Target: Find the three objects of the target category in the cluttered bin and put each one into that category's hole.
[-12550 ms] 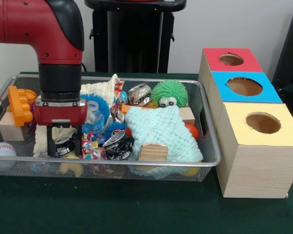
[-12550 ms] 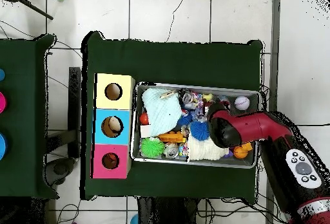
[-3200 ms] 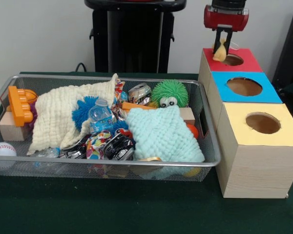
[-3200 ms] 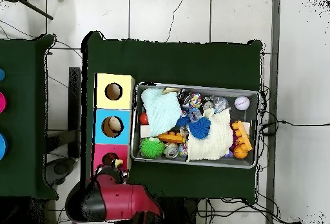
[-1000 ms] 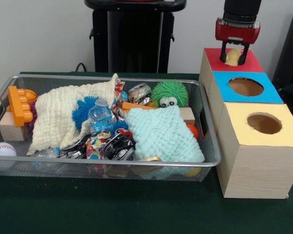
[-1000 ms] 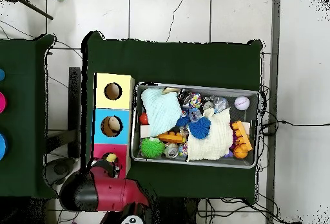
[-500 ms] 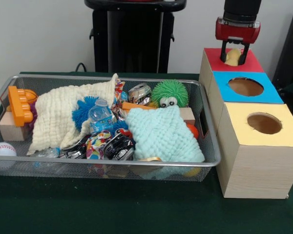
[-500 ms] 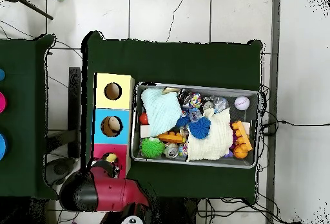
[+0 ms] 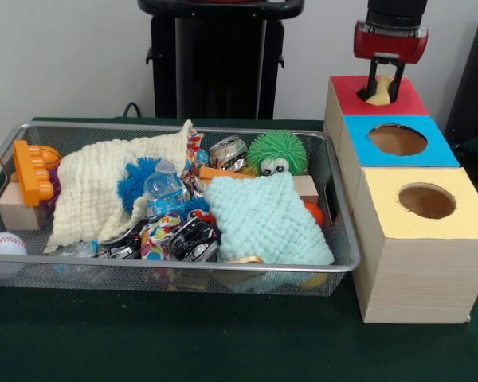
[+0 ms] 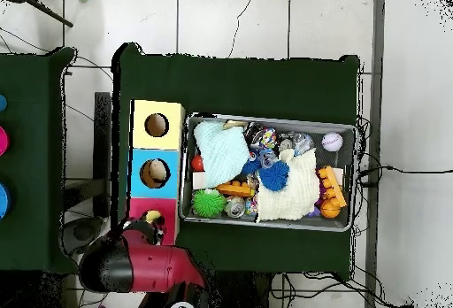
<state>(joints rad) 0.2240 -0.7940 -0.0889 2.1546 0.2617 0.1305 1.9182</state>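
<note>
The bin [image 9: 183, 269] is a silver wire-mesh basket full of clutter on the green table; it also shows in the overhead view [image 10: 268, 118]. The red-faced wooden box [image 9: 346, 91] stands at the far right, at the lower left in the overhead view [image 10: 137, 207]. My gripper [image 9: 382, 86] hangs just above the red face, shut on a pale yellow object [image 9: 380, 94] that reaches down to the box top. The object hides the hole in the front view. In the overhead view the yellow object [image 10: 152, 219] sits over the hole, with my arm [image 10: 133, 267] beside it.
A blue-faced box [image 9: 430, 155] and a yellow-faced box [image 9: 462, 219] stand in a row in front of the red one. The bin holds a cream cloth [image 9: 95, 187], a mint cloth [image 9: 263, 219], a green spiky toy [image 9: 277, 151], a baseball [image 9: 1, 245] and an orange block [image 9: 30, 171].
My gripper has risen from the bin and moved over the red box, with the yellow object now between its fingers. The three boxes have shifted slightly. Some of the bin's contents have moved.
</note>
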